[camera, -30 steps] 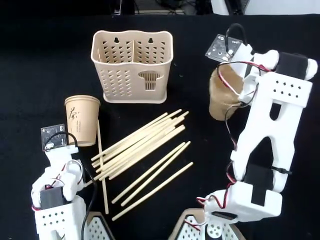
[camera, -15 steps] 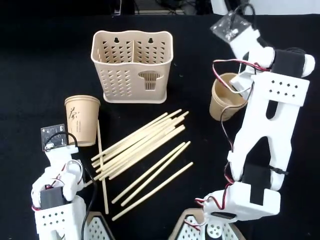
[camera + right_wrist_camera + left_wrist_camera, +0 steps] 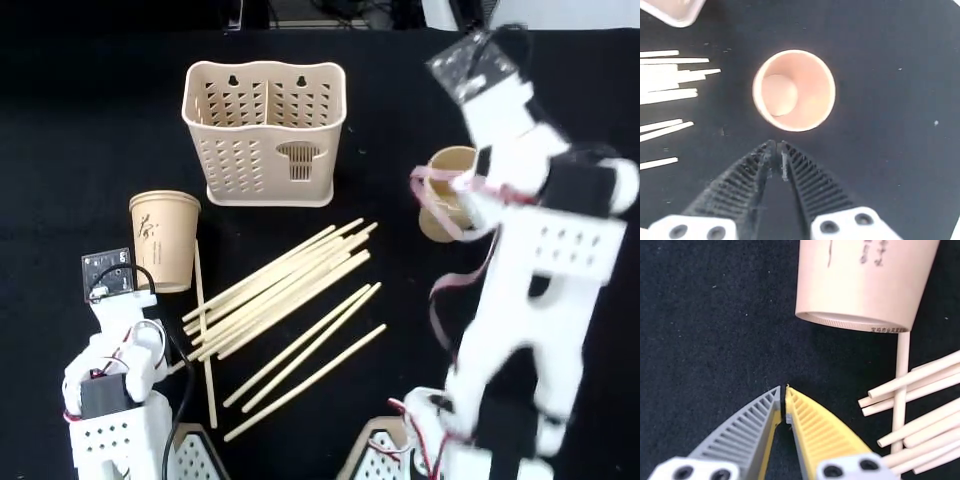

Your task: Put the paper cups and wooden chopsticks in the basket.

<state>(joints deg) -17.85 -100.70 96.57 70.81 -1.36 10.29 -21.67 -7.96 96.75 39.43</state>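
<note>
You'll find the right paper cup (image 3: 448,163) upright at centre right of the high view, beside the basket (image 3: 265,150). The right gripper (image 3: 776,146) is moving well above it, fingers pressed together on nothing. The left paper cup (image 3: 165,238) lies on its side at centre left, touching the loose chopsticks (image 3: 285,290), near the left gripper (image 3: 785,390), likewise clamped empty.
</note>
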